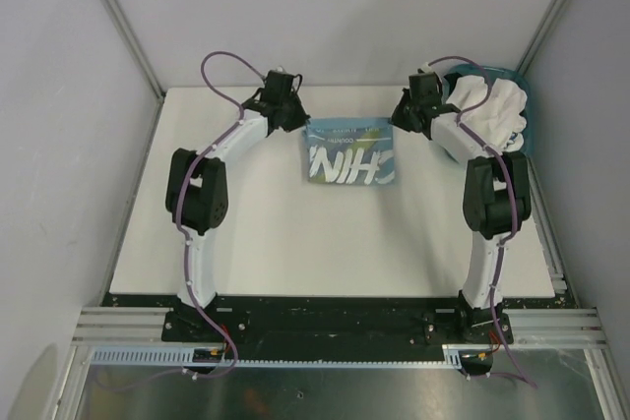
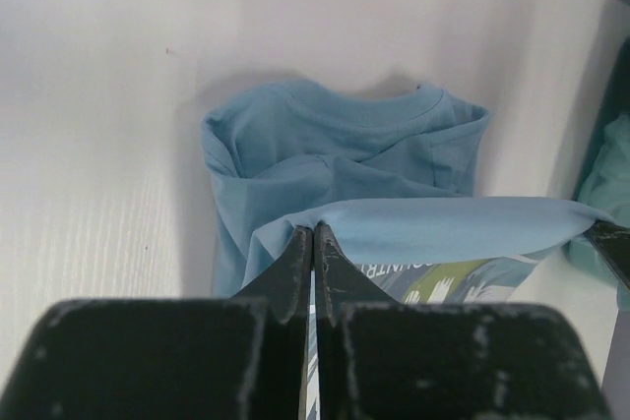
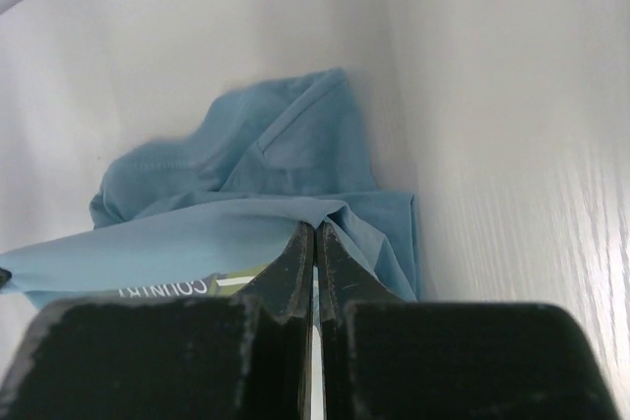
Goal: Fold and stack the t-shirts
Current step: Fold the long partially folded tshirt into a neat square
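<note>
A light blue t-shirt (image 1: 351,154) with white lettering lies partly folded at the far middle of the white table (image 1: 295,243). My left gripper (image 1: 298,123) is shut on its far left fold edge, seen in the left wrist view as a taut blue edge (image 2: 443,228) pinched at the gripper (image 2: 313,231). My right gripper (image 1: 402,121) is shut on the far right edge; the right wrist view shows the cloth (image 3: 246,159) pinched at the gripper (image 3: 315,228). The collar end (image 2: 374,115) lies beyond the lifted fold. White t-shirts (image 1: 492,110) are heaped in the basket.
A teal basket (image 1: 524,95) stands at the far right corner, close behind my right arm. The back wall rises just beyond the shirt, and side walls close the table on both sides.
</note>
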Tool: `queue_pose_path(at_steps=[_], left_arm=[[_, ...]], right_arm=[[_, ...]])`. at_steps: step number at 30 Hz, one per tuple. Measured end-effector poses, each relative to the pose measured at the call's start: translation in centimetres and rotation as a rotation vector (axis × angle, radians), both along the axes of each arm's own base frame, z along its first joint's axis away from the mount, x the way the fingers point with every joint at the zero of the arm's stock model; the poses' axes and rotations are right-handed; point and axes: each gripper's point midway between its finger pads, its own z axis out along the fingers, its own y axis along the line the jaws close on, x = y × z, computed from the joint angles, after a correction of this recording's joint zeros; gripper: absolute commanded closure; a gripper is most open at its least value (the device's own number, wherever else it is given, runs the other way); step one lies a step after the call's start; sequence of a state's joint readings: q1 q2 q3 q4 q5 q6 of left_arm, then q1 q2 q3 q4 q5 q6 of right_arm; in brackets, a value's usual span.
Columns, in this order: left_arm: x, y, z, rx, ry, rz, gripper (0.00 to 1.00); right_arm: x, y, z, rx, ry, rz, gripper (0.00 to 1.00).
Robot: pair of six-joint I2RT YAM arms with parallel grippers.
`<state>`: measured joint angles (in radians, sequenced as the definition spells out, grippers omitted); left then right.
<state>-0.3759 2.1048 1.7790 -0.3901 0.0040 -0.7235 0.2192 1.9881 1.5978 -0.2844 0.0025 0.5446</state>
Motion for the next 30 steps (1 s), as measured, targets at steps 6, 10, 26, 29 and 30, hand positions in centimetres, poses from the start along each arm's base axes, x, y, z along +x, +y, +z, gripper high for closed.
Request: queue_pose_path(at_steps=[6,10,26,29,30], left_arm=[[2.0,0.9,0.2,-0.012,-0.019,0.024,1.0],[3.0,1.5,-0.1,-0.016,-0.022,0.037,1.0],[7.9,5.4,-6.1,-0.003,0.025,0.106,1.0],[7.9,5.8,-8.1,0.001,0.056,0.111,1.0],[7.8,5.8,-8.8,0.001,0.068,0.11,1.0]], right_arm=[[3.0,0.8,-1.0,0.009,-0.01,0.008,1.0],[4.5,1.3,-1.6,0.017,-0.017,0.015,1.0],[10.3,6.0,-7.4,0.027,-0.008,0.071,1.0],[9.5,6.5,-9.3,0.013,0.044,0.077,1.0],[9.3,6.6,-9.6,0.013,0.056,0.074,1.0]])
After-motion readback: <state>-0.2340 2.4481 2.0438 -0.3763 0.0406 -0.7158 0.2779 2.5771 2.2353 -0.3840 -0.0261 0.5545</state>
